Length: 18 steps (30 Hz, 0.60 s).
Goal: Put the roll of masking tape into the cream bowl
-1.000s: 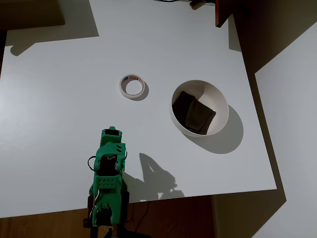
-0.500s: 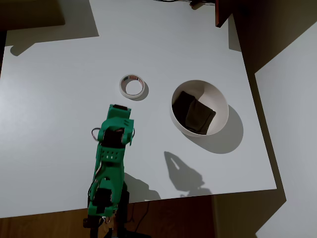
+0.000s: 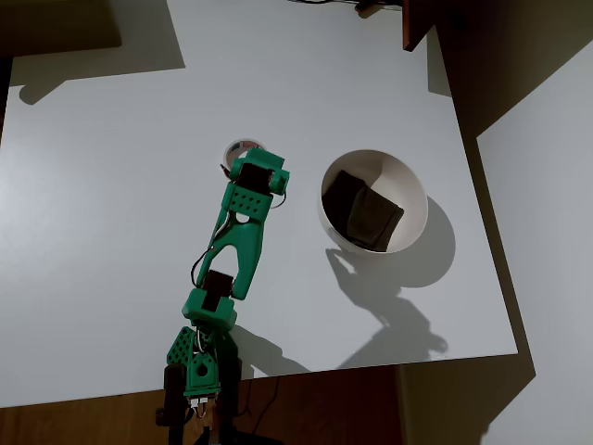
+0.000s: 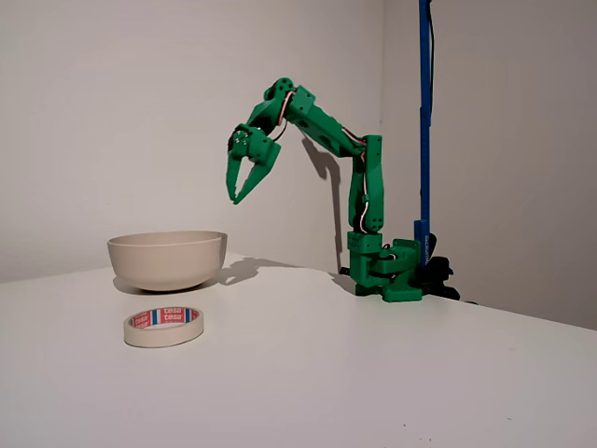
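Note:
The roll of masking tape (image 4: 163, 326) lies flat on the white table, its reddish print facing the fixed camera. In the overhead view the green arm covers most of the roll of masking tape (image 3: 239, 147). My gripper (image 4: 235, 199) hangs high in the air and points down, its fingers meeting at the tips with nothing between them. From above, the gripper (image 3: 252, 165) sits over the tape's near edge. The cream bowl (image 3: 413, 198) stands to the right of the tape with a dark folded cloth (image 3: 362, 210) inside. In the fixed view the cream bowl (image 4: 168, 259) is behind the tape.
The arm's green base (image 3: 201, 362) is at the table's near edge. A dark post (image 3: 416, 23) stands at the far right corner. The table (image 3: 111, 185) ends just right of the bowl.
The arm has unfolded and reached away from its base, carrying the gripper from near the front edge to a spot over the tape. Tape and bowl have not moved.

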Each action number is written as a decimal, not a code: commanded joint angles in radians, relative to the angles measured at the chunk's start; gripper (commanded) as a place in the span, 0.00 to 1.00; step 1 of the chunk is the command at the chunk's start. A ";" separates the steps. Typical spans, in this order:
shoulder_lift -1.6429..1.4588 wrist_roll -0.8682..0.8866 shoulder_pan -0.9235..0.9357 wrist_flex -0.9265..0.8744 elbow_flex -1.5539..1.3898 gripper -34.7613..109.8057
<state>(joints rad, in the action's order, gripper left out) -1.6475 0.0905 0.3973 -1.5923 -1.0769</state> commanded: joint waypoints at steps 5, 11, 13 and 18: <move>0.224 -0.011 0.020 -0.014 0.196 0.18; 0.403 -0.012 -0.011 -0.034 0.261 0.35; 0.445 0.000 -0.009 -0.028 0.279 0.35; 0.528 0.003 -0.009 0.011 0.284 0.36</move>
<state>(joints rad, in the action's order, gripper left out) -1.1121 0.0813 0.3804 -1.5984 -0.8636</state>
